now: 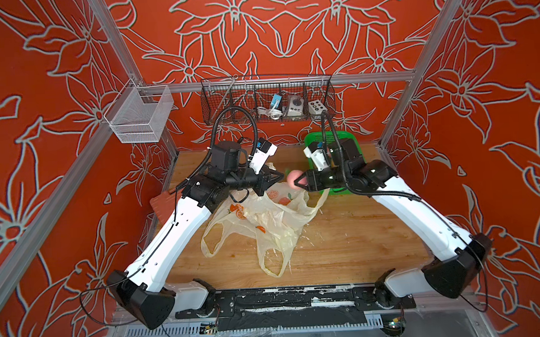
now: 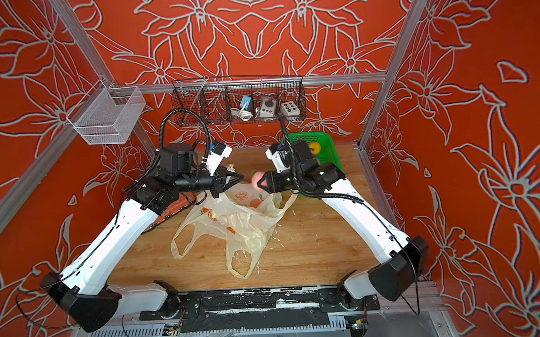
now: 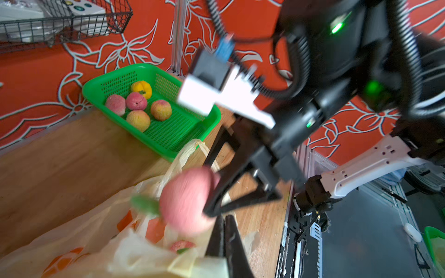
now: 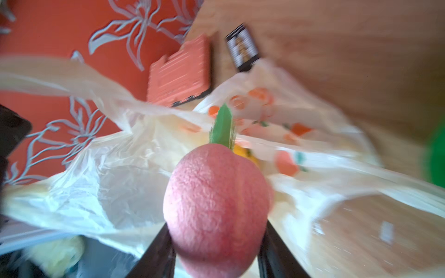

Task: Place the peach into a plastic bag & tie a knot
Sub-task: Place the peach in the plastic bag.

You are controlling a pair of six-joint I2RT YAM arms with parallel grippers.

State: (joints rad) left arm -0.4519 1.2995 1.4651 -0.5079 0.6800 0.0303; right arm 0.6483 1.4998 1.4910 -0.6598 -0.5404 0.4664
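Note:
A pink peach (image 1: 294, 178) (image 2: 258, 179) with a green leaf hangs above the bag's raised mouth, and my right gripper (image 1: 298, 181) (image 4: 216, 240) is shut on it, one finger on each side. The left wrist view shows the peach (image 3: 187, 202) close to the rim. The cream plastic bag (image 1: 264, 219) (image 2: 243, 220) with orange prints lies crumpled at mid table. My left gripper (image 1: 280, 175) (image 3: 225, 217) is shut on the bag's rim and holds it up. Another fruit (image 3: 181, 245) lies inside. No knot is in view; both handle loops (image 1: 212, 240) lie apart.
A green basket (image 3: 96, 84) (image 1: 339, 138) with several fruits stands at the back right, behind my right arm. An orange-red board (image 1: 162, 205) lies under my left arm. A black wire basket (image 1: 267, 100) and a white mesh basket (image 1: 138, 114) hang on the frame.

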